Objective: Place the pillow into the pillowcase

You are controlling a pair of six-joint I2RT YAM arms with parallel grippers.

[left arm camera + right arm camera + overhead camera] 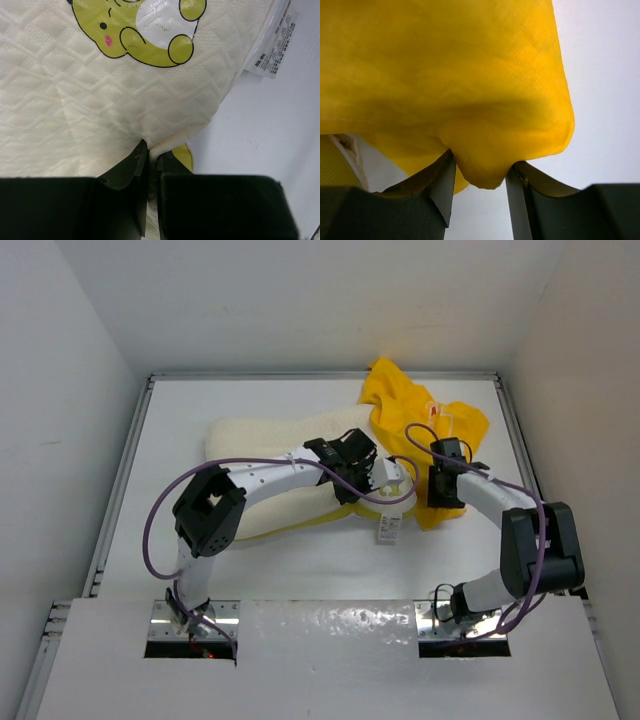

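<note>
The cream dimpled pillow (pixel 255 455) lies across the middle of the table. It fills the left wrist view (pixel 75 90), where it bears a green cartoon print (pixel 145 30). My left gripper (pixel 367 470) is shut on the pillow's near edge, beside its pale yellow band (pixel 185 155). The yellow pillowcase (pixel 420 415) lies crumpled at the back right. My right gripper (pixel 445 490) is closing on a hanging fold of the pillowcase's near edge (pixel 480 165), with the fabric bunched between the fingertips (pixel 442 175).
The pillow's white tag (pixel 388 528) lies on the table between the two grippers and also shows in the left wrist view (pixel 275 42). White walls (pixel 120 450) fence the table on the left, back and right. A purple cable (pixel 160 510) loops off the left arm.
</note>
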